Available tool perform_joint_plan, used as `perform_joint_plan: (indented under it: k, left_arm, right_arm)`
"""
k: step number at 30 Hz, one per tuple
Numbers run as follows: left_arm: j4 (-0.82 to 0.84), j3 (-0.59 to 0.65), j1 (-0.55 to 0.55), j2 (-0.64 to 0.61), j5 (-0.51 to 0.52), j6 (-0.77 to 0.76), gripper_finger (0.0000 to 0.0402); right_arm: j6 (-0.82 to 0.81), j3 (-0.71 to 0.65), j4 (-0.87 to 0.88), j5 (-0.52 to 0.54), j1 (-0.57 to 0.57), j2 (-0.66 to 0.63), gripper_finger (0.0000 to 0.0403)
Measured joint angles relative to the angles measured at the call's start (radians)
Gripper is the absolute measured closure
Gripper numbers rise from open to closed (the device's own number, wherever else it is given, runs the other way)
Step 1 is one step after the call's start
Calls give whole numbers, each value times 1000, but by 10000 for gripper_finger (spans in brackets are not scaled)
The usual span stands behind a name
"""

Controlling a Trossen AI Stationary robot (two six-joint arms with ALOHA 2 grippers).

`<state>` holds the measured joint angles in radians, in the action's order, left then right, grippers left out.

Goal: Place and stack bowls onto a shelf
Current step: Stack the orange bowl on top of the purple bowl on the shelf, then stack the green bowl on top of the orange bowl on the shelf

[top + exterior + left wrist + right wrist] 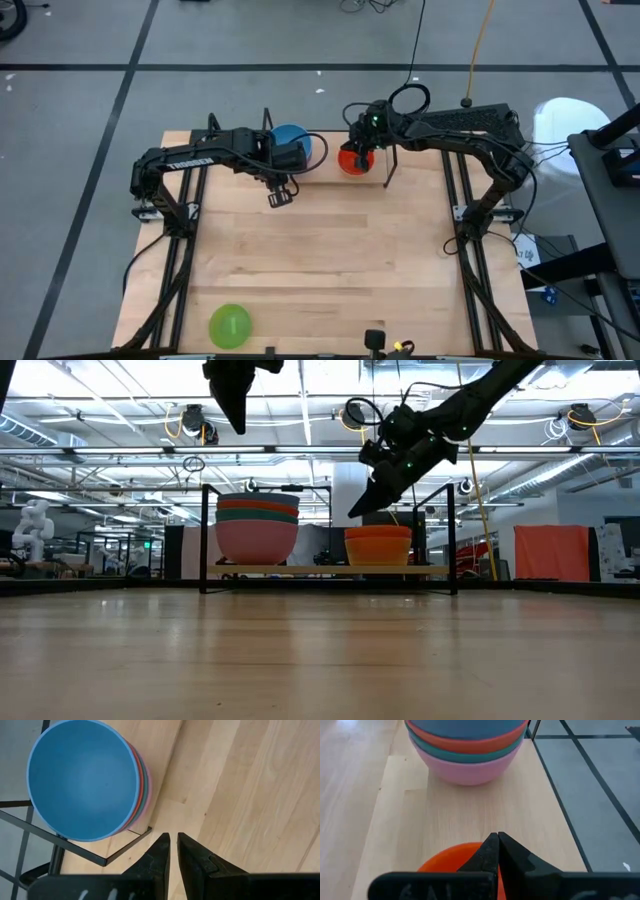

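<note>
table (330, 260): pale wood, both arms reaching over its far edge; near edge cut off in the high view.
shelf (330, 570): at the far edge of the table, black rods with a light plank; from above mostly hidden under the arms and bowls.
left stack (257, 525): four bowls nested on the shelf's left part, pink at the bottom, then teal, orange-red, with the blue bowl (82, 779) on top; from above only the blue one shows, half covered by the left arm.
right stack (378, 546): on the shelf right of the left stack, apart from it; orange bowl below, red bowl (354, 160) on top; its top is partly hidden by the right gripper.
green bowl (229, 325): alone near the table's front left corner, well apart from the shelf.
purple bowl: cannot be made out in any view.
left gripper (173, 845): above the table just in front of the shelf's left part, fingers nearly together with a thin gap, holding nothing.
right gripper (497, 845): just over the red bowl, fingertips pressed together, empty; whether it touches the rim cannot be told.
</note>
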<state>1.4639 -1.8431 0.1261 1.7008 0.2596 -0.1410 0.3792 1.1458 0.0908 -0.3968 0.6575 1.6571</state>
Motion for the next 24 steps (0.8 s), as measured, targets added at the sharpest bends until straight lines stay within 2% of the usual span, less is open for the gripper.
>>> perform_joint_plan:
  k: [6, 11, 17, 24]
  left_arm:
    - [93, 0, -4, 0, -8, -61, 360]
    - [107, 3, -46, 0, -128, -155, 360]
    - [106, 4, -181, -2, -197, -309, 360]
    - [106, 4, -382, -2, -200, -554, 360]
  right_arm:
    - [-21, 0, 46, 2, -13, -135, 403]
    - [44, 0, 142, 27, -54, -307, 403]
    - [109, 1, 270, 157, -107, -496, 403]
    - [53, 1, 314, 165, -144, -649, 403]
